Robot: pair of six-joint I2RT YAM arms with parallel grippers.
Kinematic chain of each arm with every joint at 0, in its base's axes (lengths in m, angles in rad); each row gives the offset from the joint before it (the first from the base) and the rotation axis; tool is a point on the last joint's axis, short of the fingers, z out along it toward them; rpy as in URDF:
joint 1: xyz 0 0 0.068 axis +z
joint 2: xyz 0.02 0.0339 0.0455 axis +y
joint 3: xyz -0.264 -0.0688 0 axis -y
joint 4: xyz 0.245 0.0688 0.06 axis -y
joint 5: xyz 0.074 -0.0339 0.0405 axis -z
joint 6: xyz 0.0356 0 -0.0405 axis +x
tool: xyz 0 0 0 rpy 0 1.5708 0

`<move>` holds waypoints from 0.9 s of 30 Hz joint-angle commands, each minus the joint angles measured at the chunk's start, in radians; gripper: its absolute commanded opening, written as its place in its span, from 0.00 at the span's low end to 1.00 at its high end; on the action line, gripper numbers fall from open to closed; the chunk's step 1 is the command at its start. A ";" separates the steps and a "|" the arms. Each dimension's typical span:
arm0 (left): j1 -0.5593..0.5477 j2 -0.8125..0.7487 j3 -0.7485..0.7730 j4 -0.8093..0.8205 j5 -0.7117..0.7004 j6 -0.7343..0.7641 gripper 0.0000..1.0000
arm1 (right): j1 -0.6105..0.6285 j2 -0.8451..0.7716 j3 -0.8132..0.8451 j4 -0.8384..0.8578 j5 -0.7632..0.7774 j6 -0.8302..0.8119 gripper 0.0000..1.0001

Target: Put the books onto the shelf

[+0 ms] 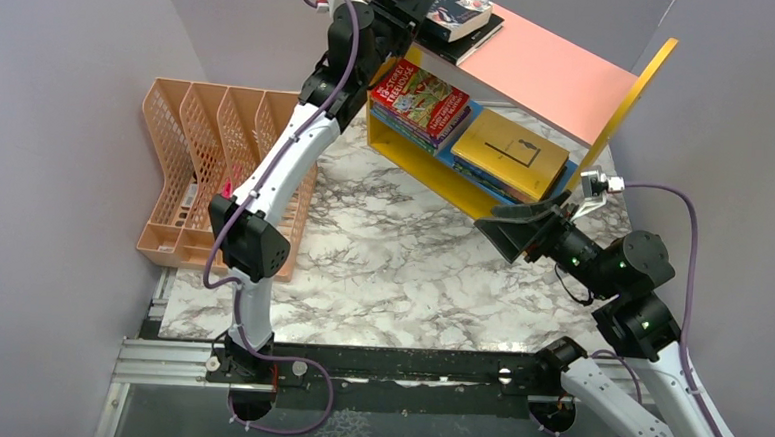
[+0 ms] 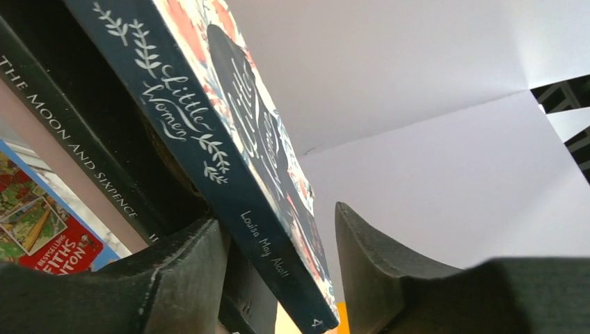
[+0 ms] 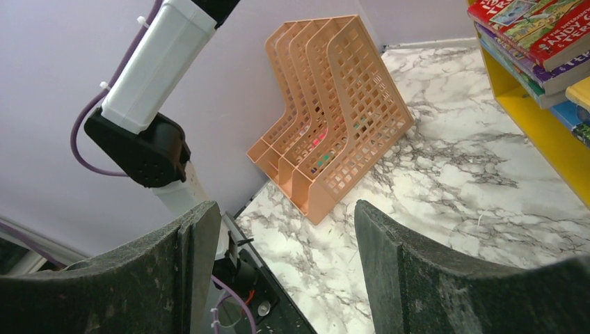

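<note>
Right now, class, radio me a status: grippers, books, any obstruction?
Left gripper open around Little Women, atop the black book on the shelf. Right gripper open, empty, over the table. Nothing blocking.

A robot-lab test cell, staged rather than lived in. Plain grey panel walls point(image 1: 60, 81) box in a marble-patterned desk point(image 1: 391, 259). Two robot arms point(image 1: 276, 173) trailing purple cables point(image 1: 660, 189) are bolted to a metal rail point(image 1: 166, 362) along its near edge. The only furnishings are a toy-bright shelf point(image 1: 561, 77) and a peach mesh file rack point(image 1: 192, 148) at the desk's left edge.
</note>
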 commanded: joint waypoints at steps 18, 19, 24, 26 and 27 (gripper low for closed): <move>0.088 -0.095 0.115 -0.313 0.093 0.452 0.84 | 0.002 -0.008 0.020 -0.044 0.050 -0.033 0.75; 0.090 -0.108 0.111 -0.318 0.091 0.470 0.85 | 0.002 -0.009 0.023 -0.048 0.055 -0.035 0.75; 0.092 -0.166 0.082 -0.335 0.098 0.570 0.88 | 0.001 -0.004 0.031 -0.067 0.078 -0.049 0.75; 0.092 -0.198 0.045 -0.340 0.138 0.626 0.89 | 0.001 -0.004 0.040 -0.083 0.092 -0.058 0.75; 0.092 -0.220 0.009 -0.340 0.148 0.649 0.89 | 0.001 -0.003 0.047 -0.095 0.102 -0.065 0.75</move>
